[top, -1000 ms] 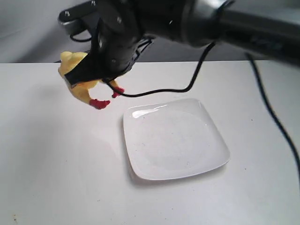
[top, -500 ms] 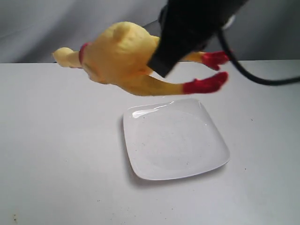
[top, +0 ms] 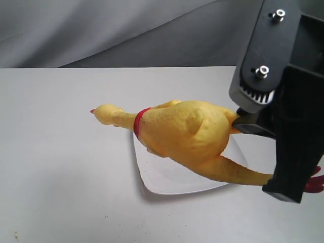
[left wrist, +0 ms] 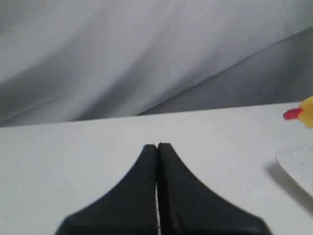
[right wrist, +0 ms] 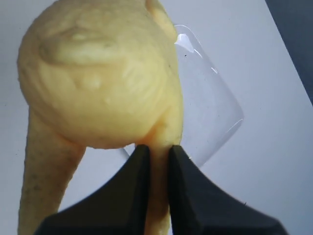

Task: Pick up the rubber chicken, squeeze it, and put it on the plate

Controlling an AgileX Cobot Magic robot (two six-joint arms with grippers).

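The yellow rubber chicken point(top: 187, 132) hangs over the white square plate point(top: 167, 181), with its head point(top: 104, 114) and red collar point(top: 142, 120) reaching past the plate's left rim. Its red feet point(top: 316, 182) stick out behind my right arm. My right gripper point(top: 242, 125) is shut on one leg just behind the plump body. In the right wrist view, the leg is pinched between the black fingers of the right gripper point(right wrist: 159, 152), with the chicken's body point(right wrist: 98, 73) above and the plate point(right wrist: 210, 107) behind. My left gripper point(left wrist: 157, 146) is shut on nothing, well above the table. It does not show in the exterior view.
The white table point(top: 61, 167) spreads around the plate, and grey cloth point(top: 101, 30) hangs behind it. In the left wrist view, the chicken's head point(left wrist: 304, 111) and the plate's rim point(left wrist: 296, 161) show at the side.
My right gripper has carried the chicken from the back left up and to the right. The toy has turned and now hangs over the plate.
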